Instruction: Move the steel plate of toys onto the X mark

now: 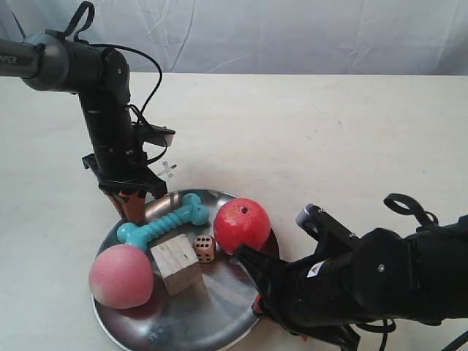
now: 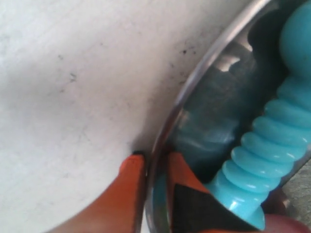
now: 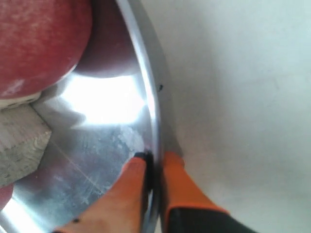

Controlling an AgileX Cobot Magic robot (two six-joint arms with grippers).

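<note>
The steel plate [image 1: 197, 314] sits near the table's front and holds a teal bone [image 1: 164, 223], a red ball [image 1: 242, 224], a pink ball [image 1: 121, 276], a wooden cube [image 1: 176, 264] and a small die [image 1: 204, 248]. My left gripper [image 1: 134, 207] is shut on the plate's far-left rim beside the bone; the left wrist view shows the gripper [image 2: 153, 160] pinching the rim [image 2: 204, 63] next to the bone [image 2: 272, 141]. My right gripper [image 1: 257, 289] is shut on the opposite rim; the right wrist view shows it [image 3: 154, 158] by the red ball [image 3: 39, 43]. The faint X mark [image 1: 168, 170] lies just behind the plate.
The cream table [image 1: 307, 131] stretches behind and to the right of the plate. A white cloth backdrop [image 1: 292, 33] hangs along its far edge. The left arm's black cable [image 1: 150, 73] loops above the X mark.
</note>
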